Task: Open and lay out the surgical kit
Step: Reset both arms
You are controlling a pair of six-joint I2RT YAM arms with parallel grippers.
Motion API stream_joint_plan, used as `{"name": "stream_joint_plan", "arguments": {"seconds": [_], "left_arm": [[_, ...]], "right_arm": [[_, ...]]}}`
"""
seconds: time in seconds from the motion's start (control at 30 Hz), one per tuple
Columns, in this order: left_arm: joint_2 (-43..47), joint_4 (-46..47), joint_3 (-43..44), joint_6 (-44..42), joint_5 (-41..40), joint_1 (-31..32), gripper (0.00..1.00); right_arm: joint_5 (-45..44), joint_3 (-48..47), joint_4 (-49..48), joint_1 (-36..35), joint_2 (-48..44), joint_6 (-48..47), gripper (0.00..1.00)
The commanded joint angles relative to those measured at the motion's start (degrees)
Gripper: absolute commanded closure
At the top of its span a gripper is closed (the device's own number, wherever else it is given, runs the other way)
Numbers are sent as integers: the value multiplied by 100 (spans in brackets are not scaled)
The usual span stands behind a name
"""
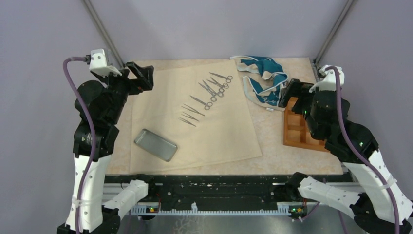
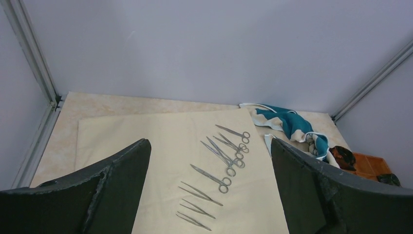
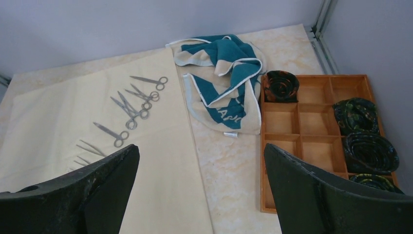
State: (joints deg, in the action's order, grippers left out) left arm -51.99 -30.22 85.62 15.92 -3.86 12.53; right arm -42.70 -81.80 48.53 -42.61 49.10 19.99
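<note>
The beige cloth wrap (image 1: 214, 124) lies spread flat on the table. On it, several ring-handled scissors and forceps (image 1: 214, 87) lie in a diagonal row, with three tweezers (image 1: 190, 114) below them. The instruments also show in the left wrist view (image 2: 229, 156) and the right wrist view (image 3: 136, 97). The steel tray (image 1: 155, 144) sits on the cloth's near left part. My left gripper (image 1: 142, 75) is open and empty, raised at the cloth's far left corner. My right gripper (image 1: 287, 92) is open and empty, raised between the teal fabric and the wooden tray.
A crumpled teal-and-white fabric (image 1: 260, 78) lies at the back right, beside the cloth. An orange-brown compartment tray (image 1: 297, 129) with dark rolled items (image 3: 370, 151) stands at the right edge. Metal frame posts (image 1: 100, 29) rise at both back corners.
</note>
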Motion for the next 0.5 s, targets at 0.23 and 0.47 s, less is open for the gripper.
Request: {"name": "stream_joint_plan", "arguments": {"seconds": [0.23, 0.47], "left_arm": [[-317, 598, 109, 121, 315, 21, 1], [-430, 688, 112, 106, 301, 21, 1]], "right_arm": [[-563, -486, 69, 22, 453, -65, 1], [-503, -476, -5, 22, 398, 29, 1]]}}
